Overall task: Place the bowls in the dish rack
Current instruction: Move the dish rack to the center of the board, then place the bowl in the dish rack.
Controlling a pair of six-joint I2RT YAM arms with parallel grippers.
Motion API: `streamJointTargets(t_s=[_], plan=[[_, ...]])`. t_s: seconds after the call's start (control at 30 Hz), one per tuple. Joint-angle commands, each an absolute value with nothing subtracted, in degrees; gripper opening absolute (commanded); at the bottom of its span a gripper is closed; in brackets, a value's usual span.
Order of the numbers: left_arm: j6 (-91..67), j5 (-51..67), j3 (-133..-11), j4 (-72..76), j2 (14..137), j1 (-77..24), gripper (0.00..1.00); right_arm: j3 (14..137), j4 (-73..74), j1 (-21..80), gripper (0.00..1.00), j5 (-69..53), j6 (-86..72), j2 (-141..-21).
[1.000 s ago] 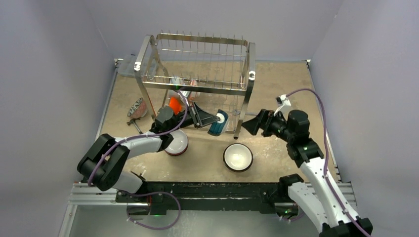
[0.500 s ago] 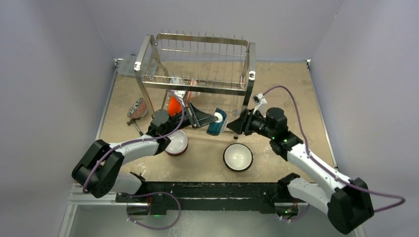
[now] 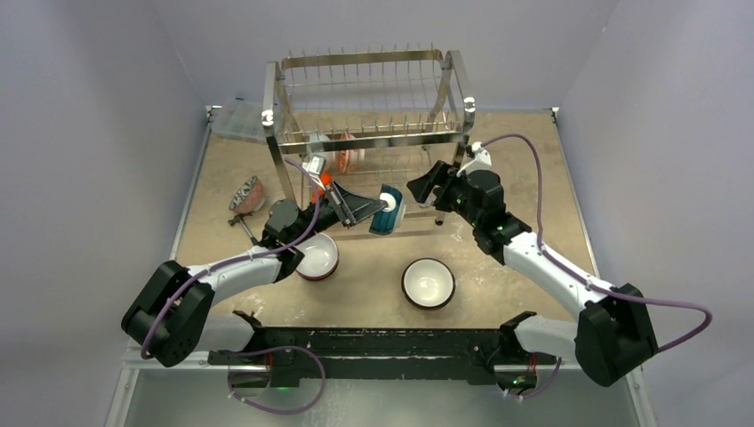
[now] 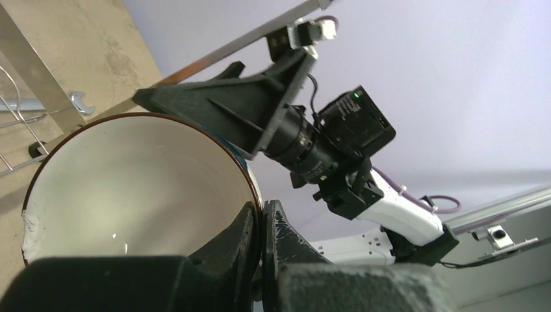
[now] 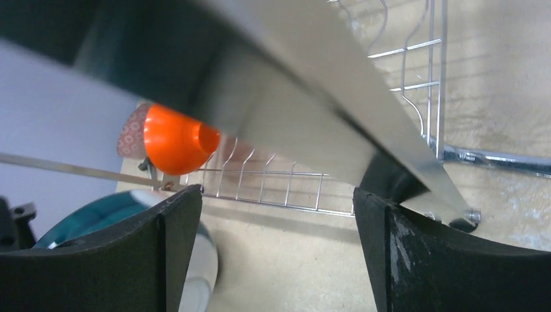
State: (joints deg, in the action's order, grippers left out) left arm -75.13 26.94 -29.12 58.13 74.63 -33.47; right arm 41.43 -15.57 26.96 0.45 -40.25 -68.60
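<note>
Teal bowl (image 3: pixel 389 213), rim pinched by left claw (image 4: pixel 262 224), hangs before the dish rack (image 3: pixel 373 140); right claw (image 5: pixel 276 221) released beside its leg.

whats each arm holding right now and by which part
The left jaws are shut on the teal bowl, pinching its rim, one finger inside and one outside. The right jaws hold nothing: they stand open by a leg of the dish rack.

— Left arm (image 3: pixel 240 267)?
— Stretched over the tabletop (image 3: pixel 516 160) centre, left end effector (image 3: pixel 378 206) pinched tight on the teal bowl (image 3: pixel 391 218) rim.
— Right arm (image 3: pixel 542 262)?
— Angled inward; right end effector (image 3: pixel 425 187) fingers spread wide.
</note>
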Motion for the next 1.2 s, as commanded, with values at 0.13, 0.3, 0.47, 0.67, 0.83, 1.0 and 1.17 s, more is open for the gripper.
streamJointTargets(t_s=[0.13, 0.3, 0.47, 0.67, 0.83, 1.0, 1.17], plan=[[-73.55, 15.22, -30.78, 59.16, 72.96, -33.57, 0.0, 37.35, -20.23, 26.91, 0.99, -13.25, -35.4, -57.32], [-74.16, 9.66, -33.17, 55.01, 72.89, -33.59, 0.0, 38.16, -17.37, 30.84, 0.99, -15.68, -34.95, -57.53], [-77.18, 10.15, -35.31, 54.03, 74.25, -33.7, 0.0, 42.54, -15.89, 36.27, 0.99, -9.94, -33.52, -61.76], [-77.61, 10.32, -37.29, 48.6, 74.21, -33.93, 0.0, 50.14, -11.59, 44.73, 0.99, 2.43, -30.52, -67.82], [-77.86, 9.81, -37.46, 48.2, 73.49, -33.88, 0.0, 56.93, -7.35, 48.27, 0.98, 11.75, -27.45, -73.68], [-77.66, 9.86, -38.07, 47.55, 73.13, -33.93, 0.0, 61.99, -5.6, 48.48, 0.95, 15.04, -27.3, -79.11], [-78.31, 10.01, -37.63, 47.91, 72.84, -33.93, 0.0, 61.14, -10.02, 48.47, 0.87, 15.28, -27.16, -79.6]])
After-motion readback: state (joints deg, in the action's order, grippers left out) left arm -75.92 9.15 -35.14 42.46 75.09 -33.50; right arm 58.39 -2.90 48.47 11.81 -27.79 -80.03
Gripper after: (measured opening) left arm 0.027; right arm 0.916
